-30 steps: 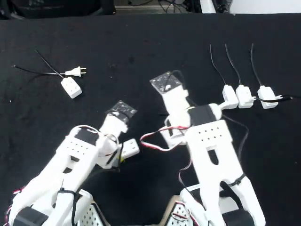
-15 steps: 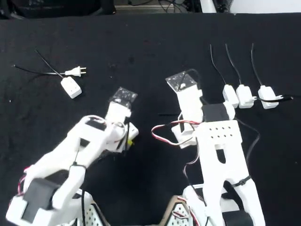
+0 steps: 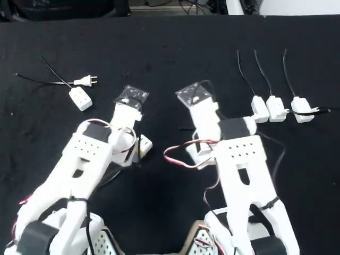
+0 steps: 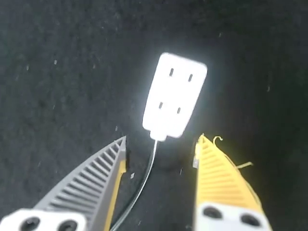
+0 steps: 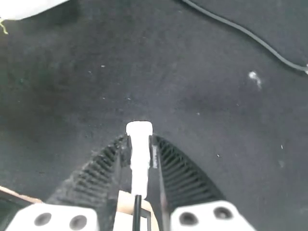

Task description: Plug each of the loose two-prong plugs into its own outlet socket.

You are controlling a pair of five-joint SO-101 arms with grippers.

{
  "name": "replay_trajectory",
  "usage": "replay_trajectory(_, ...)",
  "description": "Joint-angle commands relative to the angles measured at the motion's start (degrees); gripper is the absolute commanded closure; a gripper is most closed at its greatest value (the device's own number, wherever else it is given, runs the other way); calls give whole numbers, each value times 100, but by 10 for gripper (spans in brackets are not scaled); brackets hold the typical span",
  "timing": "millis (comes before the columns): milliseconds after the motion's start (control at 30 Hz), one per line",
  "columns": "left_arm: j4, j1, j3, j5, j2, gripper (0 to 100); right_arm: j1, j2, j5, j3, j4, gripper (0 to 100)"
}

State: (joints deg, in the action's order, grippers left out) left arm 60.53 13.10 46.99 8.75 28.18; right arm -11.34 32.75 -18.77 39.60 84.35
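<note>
Black cloth covers the bench (image 3: 170, 48). Over the last second the left arm (image 3: 79, 164) has pushed forward and swung a little toward the bench's left side, so its wrist now sits farther up the cloth. The left claw (image 4: 161, 140) stands partly open and holds nothing. The outlet (image 4: 174, 98) lies flat just past the fingertips (image 4: 120, 144), slots up, and its thin cord (image 4: 144, 183) runs back between them.

The right arm (image 3: 239, 159) swung out toward the row of three white units (image 3: 276, 109) half a second ago and has since come back toward the middle. The right claw (image 5: 139, 138) is closed tight on a plug (image 5: 139, 161). The white body is pinched between the fingers (image 5: 103, 168), its tip pokes out past them, and its dark cord (image 5: 137, 209) trails back under the wrist. It hangs above bare cloth, apart from any socket.

My reading is that the left arm is lifting, leaving the outlet free. The right arm's return brings the held plug nearer to it. The insertion looks set up but not begun, and the plug will likely need lining up with the slots first.

At the far left a loose plug (image 3: 85, 81) lies with its prongs bare, just beside a second outlet (image 3: 81, 99). Both are untouched, so that pair is left to do.
</note>
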Motion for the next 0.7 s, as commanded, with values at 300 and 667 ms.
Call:
replay_trajectory(300, -651, -2686, 1631, 862, 360, 769, -1451, -1367, 519, -1719, -18, 988)
replay_trajectory(667, -1327, -3055, 2167, 158, 360, 769, -1670, -3618, 510, -3960, 273, 988)
